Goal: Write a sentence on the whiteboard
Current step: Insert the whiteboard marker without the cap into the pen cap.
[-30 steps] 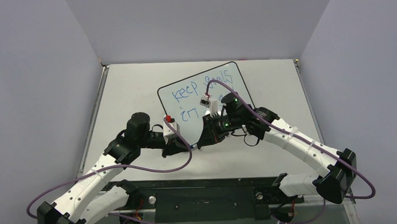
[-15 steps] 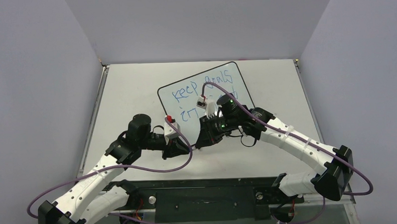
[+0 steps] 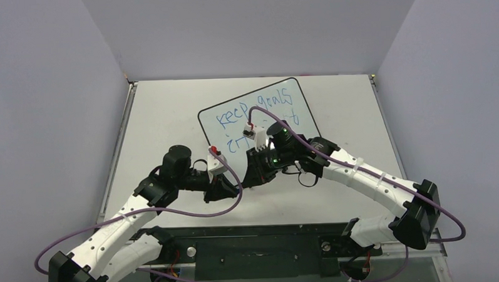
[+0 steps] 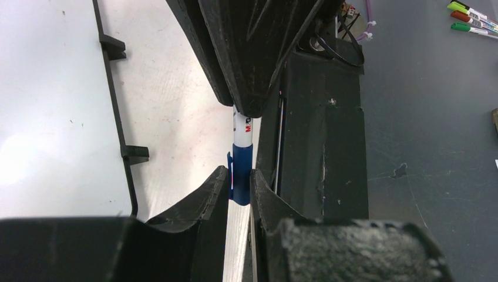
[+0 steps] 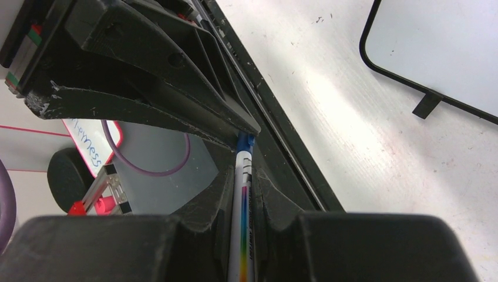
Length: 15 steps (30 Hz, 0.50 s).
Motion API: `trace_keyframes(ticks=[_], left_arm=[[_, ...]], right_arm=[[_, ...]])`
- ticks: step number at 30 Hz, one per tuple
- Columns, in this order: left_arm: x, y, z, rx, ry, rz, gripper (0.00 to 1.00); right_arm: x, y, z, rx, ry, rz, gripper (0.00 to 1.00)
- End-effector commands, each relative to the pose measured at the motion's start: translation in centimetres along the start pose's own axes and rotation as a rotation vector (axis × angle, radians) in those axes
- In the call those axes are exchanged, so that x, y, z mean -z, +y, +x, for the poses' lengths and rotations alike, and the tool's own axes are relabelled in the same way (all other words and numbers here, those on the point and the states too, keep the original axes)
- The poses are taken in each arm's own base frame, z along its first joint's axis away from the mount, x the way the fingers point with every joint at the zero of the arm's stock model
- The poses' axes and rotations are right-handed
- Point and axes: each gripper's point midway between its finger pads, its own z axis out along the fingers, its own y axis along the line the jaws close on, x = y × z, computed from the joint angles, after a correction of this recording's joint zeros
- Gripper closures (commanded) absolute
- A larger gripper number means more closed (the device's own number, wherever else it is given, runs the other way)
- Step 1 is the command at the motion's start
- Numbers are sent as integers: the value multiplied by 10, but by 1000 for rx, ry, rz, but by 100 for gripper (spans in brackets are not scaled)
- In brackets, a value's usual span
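The whiteboard [image 3: 277, 118] lies tilted at the table's middle back, with the sentence [image 3: 235, 117] in blue lettering, partly hidden by the right arm. In front of its near edge both grippers meet tip to tip. My right gripper [image 3: 249, 182] [image 5: 242, 170] is shut on the white marker [image 5: 241, 200] with its rainbow stripe. My left gripper [image 3: 235, 190] [image 4: 239, 171] is shut on the blue cap [image 4: 241, 176], which sits on the marker's [image 4: 242, 130] end. The whiteboard's rim and clip feet [image 4: 135, 154] show in the left wrist view.
A black rail [image 4: 320, 153] runs along the table's near edge right beside the grippers. Several loose markers [image 4: 473, 17] lie on the dark surface beyond it. A small red-rimmed board [image 5: 94, 147] with writing shows off the table.
The right wrist has swung a little to the left and the left wrist has shifted slightly toward the near edge. Both grips are unchanged.
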Motion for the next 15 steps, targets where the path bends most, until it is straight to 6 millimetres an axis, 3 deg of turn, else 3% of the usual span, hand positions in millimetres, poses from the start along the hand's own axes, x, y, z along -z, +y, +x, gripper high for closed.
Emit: trace_keyframes(ticks=[1, 8, 13, 15], left_arm=[[1, -6, -63, -202, -180, 33, 100], [1, -3, -61, -200, -170, 19, 100], [2, 4, -58, -198, -150, -22, 100], [2, 6, -57, -197, -149, -32, 95]], right_arm=[[-16, 27, -12, 56, -32, -88, 100], [-13, 22, -11, 64, -39, -65, 100], [-6, 7, -10, 51, -50, -18, 100], [0, -2, -9, 40, -58, 5, 100]])
